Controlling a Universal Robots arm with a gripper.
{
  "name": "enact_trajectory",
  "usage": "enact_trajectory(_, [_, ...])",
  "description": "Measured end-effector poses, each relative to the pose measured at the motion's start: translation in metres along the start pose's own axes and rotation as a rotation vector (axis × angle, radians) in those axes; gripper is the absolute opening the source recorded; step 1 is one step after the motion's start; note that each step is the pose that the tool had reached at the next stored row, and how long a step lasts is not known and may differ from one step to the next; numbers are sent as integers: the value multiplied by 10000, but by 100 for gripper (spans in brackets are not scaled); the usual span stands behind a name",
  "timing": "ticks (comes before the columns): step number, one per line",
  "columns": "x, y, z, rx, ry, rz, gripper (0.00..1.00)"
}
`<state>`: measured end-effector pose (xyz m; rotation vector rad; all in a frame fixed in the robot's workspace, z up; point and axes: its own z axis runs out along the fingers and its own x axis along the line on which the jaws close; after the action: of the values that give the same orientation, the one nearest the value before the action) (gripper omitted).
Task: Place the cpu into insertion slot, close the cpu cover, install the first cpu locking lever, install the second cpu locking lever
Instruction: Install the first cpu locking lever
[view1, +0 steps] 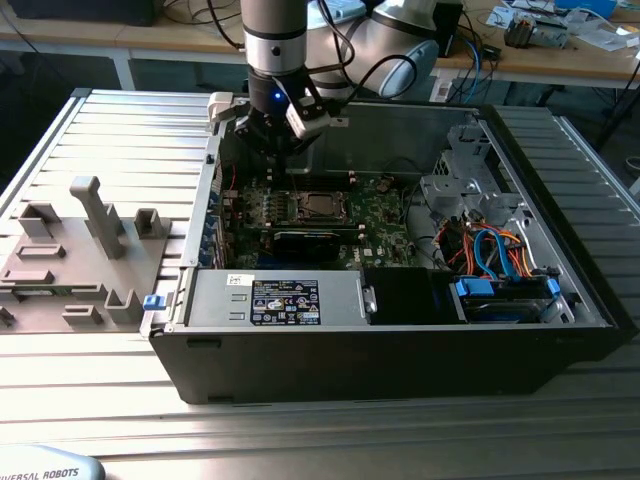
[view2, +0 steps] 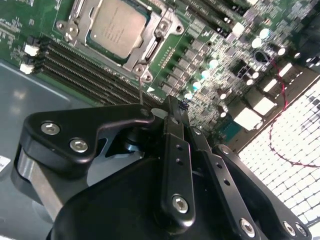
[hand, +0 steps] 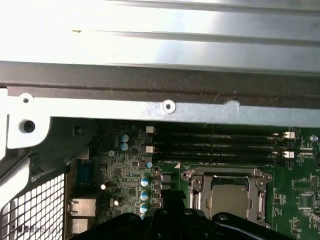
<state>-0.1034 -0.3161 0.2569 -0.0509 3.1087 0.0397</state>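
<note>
Cpu (view2: 116, 27) under cpu cover (view2: 155, 37); exterior view: gripper (view1: 283, 150) above motherboard (view1: 385, 215).

A: What carries the scene?

B: A ribbed grey metal table (view1: 120, 130), seen in the exterior view.

A: What lies directly on it?

B: An open black computer case (view1: 400, 360) lies flat across the middle. Toward the exterior view's left, just beside the case, rests a grey fixture tray (view1: 70, 270) with upright blocks.
</note>
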Motion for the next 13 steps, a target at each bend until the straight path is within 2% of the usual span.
enact_trajectory(7, [-4, 116, 3, -1, -1, -1, 11])
enact_trajectory(13, [-4, 118, 3, 0, 0, -1, 11])
